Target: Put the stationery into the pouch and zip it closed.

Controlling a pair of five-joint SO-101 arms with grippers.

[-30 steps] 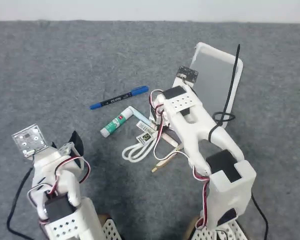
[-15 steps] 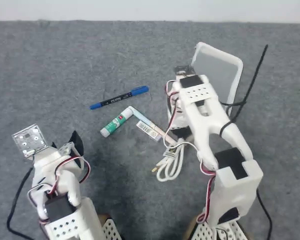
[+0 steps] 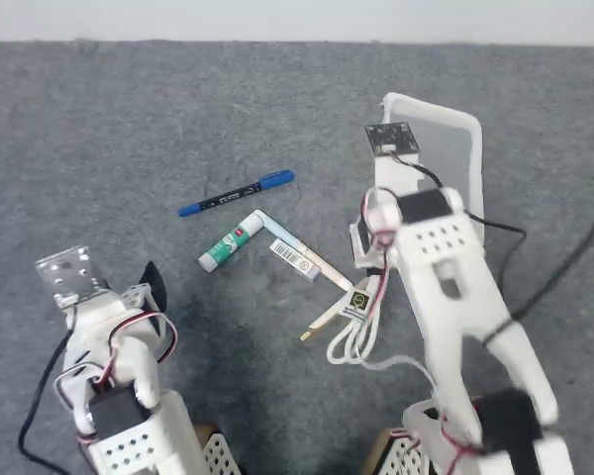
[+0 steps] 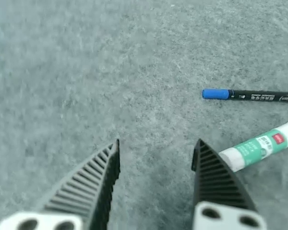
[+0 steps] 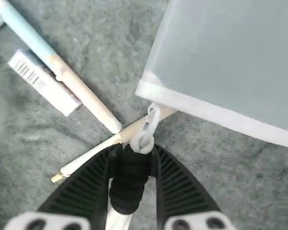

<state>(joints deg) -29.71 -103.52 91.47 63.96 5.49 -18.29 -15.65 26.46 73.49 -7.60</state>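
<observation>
The right gripper (image 5: 136,151) is clamped on the one white cable (image 3: 354,341); the one pouch (image 5: 221,52) lies just ahead of its tips, with two pens (image 5: 62,72) and one white block (image 5: 41,81) to one side; the left gripper (image 4: 156,146) gapes wide and empty, with one marker (image 4: 249,95) and one glue tube (image 4: 259,146) ahead of it.

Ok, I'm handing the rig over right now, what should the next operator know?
Left gripper: fingers open, above bare carpet near the glue stick.
Right gripper: shut on the white cable, beside the pouch corner.
Marker, pen and labelled box lie loose on the carpet.
Done: nothing visibly in the pouch.
Left: load every item, then zip it.
</observation>
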